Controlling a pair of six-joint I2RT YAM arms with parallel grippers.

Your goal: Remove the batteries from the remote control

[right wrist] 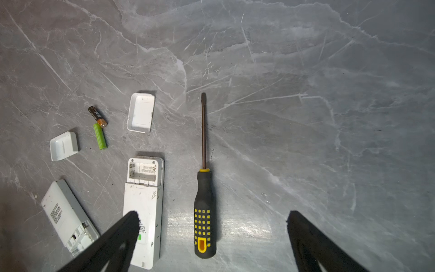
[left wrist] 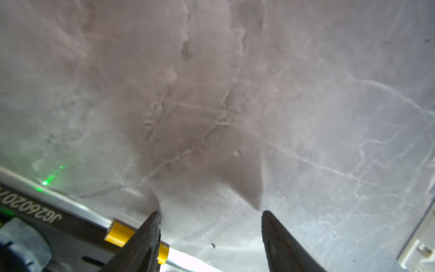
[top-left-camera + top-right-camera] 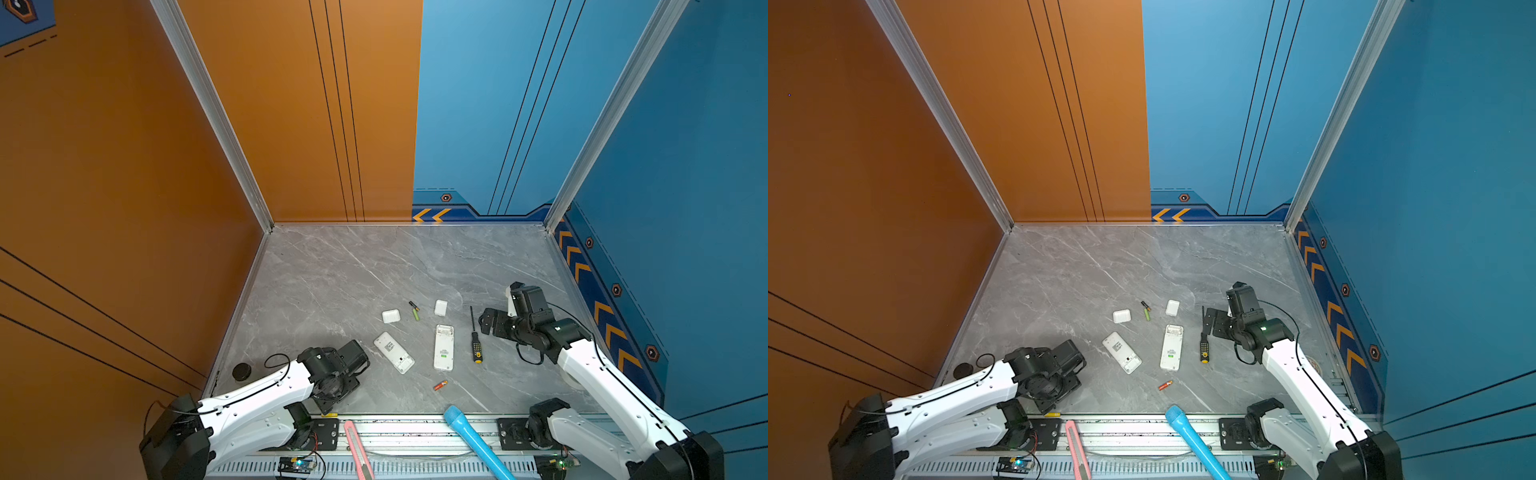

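On front rail point(image 2: 70, 226): lettering "JG26020…" | left pincer point(image 2: 210, 213) apart, empty | right pincer point(image 1: 213, 213) apart, near screwdriver point(image 1: 204, 188)

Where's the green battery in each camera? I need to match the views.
Top view: green battery lies on the table between the two white battery covers.
Top view: same spot, between the covers.
Left wrist: not in it.
Right wrist: between the same covers.
Shared landmark: the black battery at its end, seen in both top views and the right wrist view.
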